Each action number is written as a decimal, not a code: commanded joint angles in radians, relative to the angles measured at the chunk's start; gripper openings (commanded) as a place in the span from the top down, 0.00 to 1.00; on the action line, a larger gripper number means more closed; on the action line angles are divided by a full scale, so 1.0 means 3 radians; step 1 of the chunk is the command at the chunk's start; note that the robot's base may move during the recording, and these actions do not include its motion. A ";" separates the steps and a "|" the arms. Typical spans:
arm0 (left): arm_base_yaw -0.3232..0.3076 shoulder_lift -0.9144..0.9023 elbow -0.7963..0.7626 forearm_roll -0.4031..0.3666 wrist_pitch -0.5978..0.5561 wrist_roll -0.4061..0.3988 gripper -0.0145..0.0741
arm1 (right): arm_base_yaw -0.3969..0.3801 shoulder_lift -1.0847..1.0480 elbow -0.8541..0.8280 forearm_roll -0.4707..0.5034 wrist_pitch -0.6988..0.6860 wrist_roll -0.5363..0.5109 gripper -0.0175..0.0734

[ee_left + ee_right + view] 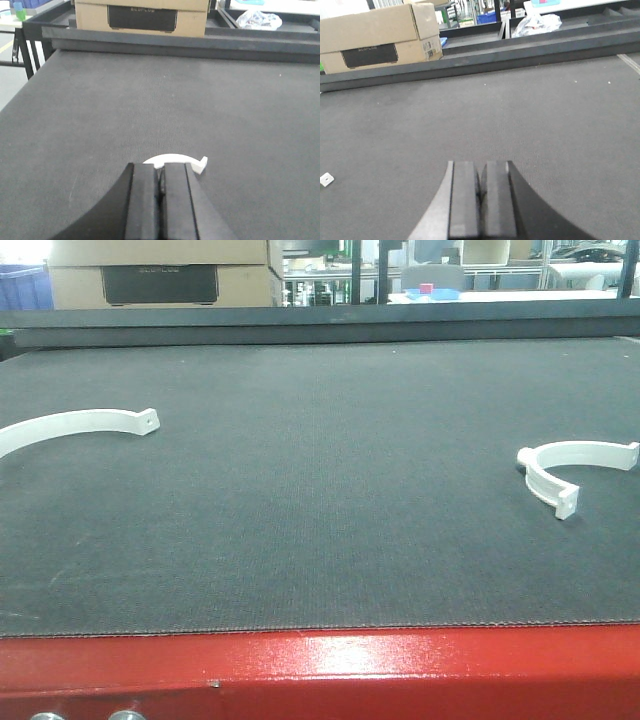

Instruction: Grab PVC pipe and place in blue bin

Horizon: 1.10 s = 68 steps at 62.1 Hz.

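The left pincer (161,175) has its two dark fingers pressed together with nothing between them, and the right pincer (481,172) is closed and empty in the same way. Both hang low over the dark worktop (320,490), a posture that reads as waiting rather than grasping, so I judge the pick has not begun. Just ahead of the left fingertips lies the left PVC arc (175,161), a white curved piece lying flat on the worktop with a small tab at its right end; its near part is hidden behind the fingers. The front view shows the same arc (75,428) cut off by the left frame edge, and well apart from it the right PVC arc (565,470), partly cut off at the right. The right wrist view catches only a white scrap (326,179) at its left edge, too little to identify. Neither arm appears in the front view. Beyond the worktop stands a cardboard box (141,15). A blue shape (22,285) in the far corner may be the bin, but it is cropped and unclear.
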 commanded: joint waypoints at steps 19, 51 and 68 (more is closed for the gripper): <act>-0.0016 -0.0002 -0.0033 -0.0037 -0.0131 -0.0025 0.96 | -0.0011 0.0054 -0.0032 0.0118 -0.0067 -0.0008 0.99; -0.0016 0.0191 -0.0033 0.0141 -0.0131 -0.0025 0.96 | -0.0011 0.0791 -0.0032 0.0118 -0.0022 -0.0020 0.99; -0.0016 0.0473 -0.0033 0.0141 -0.0138 -0.0025 0.96 | 0.0153 0.1329 -0.0032 0.0118 -0.0208 -0.0323 0.99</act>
